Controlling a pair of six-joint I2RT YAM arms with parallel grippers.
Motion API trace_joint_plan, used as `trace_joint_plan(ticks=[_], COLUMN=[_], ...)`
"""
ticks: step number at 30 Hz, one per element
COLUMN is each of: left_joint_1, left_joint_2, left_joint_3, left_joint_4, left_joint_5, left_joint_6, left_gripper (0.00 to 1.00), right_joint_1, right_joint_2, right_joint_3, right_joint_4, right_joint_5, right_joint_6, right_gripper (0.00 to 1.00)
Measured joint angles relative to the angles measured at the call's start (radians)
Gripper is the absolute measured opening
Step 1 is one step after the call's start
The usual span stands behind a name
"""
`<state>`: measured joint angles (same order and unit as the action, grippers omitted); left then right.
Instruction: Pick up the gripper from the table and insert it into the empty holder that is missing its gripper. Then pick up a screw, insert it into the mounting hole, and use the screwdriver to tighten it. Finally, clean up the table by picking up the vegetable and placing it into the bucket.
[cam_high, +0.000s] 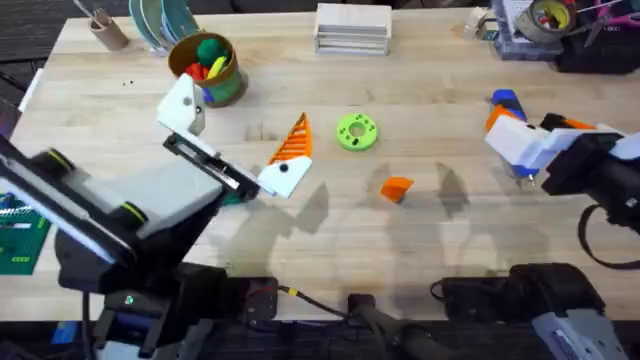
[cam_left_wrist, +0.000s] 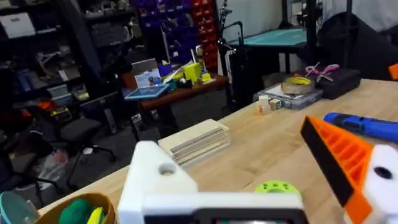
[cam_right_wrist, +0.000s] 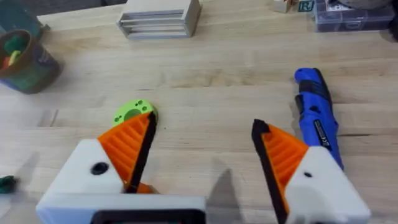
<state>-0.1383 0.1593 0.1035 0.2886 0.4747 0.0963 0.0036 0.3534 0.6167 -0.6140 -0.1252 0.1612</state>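
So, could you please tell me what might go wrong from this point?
The small orange ribbed plastic wedge lies loose on the wooden table; being small, it may slip or twist when pinched. The lime-green plastic disc with holes sits near it and could get bumped. The bare white plastic finger mount hangs close to the round orange-rimmed can, so moving the left arm might tip it.
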Motion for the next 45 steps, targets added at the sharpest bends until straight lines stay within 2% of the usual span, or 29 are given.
trace_joint_plan(ticks=[9,15,29,45], left_joint_1=[0.0,-0.004,-0.011,-0.011], left_joint_2=[-0.145,-0.154,-0.154,-0.154], left_joint_3=[-0.098,-0.098,-0.098,-0.098], left_joint_4=[-0.016,-0.039,-0.338,-0.339], left_joint_5=[0.0,-0.001,0.0,-0.003], left_joint_6=[-0.005,-0.013,-0.023,-0.023], left_gripper=[0.993,0.993,0.993,0.993], right_joint_1=[0.0,0.0,0.0,0.0], right_joint_2=[0.0,0.0,0.0,0.0], right_joint_3=[0.0,0.0,0.0,0.0], right_joint_4=[0.0,0.0,0.0,0.0], right_joint_5=[0.0,0.0,0.0,0.0], right_joint_6=[0.0,0.0,0.0,0.0], right_gripper=[0.992,0.992,0.992,0.992])
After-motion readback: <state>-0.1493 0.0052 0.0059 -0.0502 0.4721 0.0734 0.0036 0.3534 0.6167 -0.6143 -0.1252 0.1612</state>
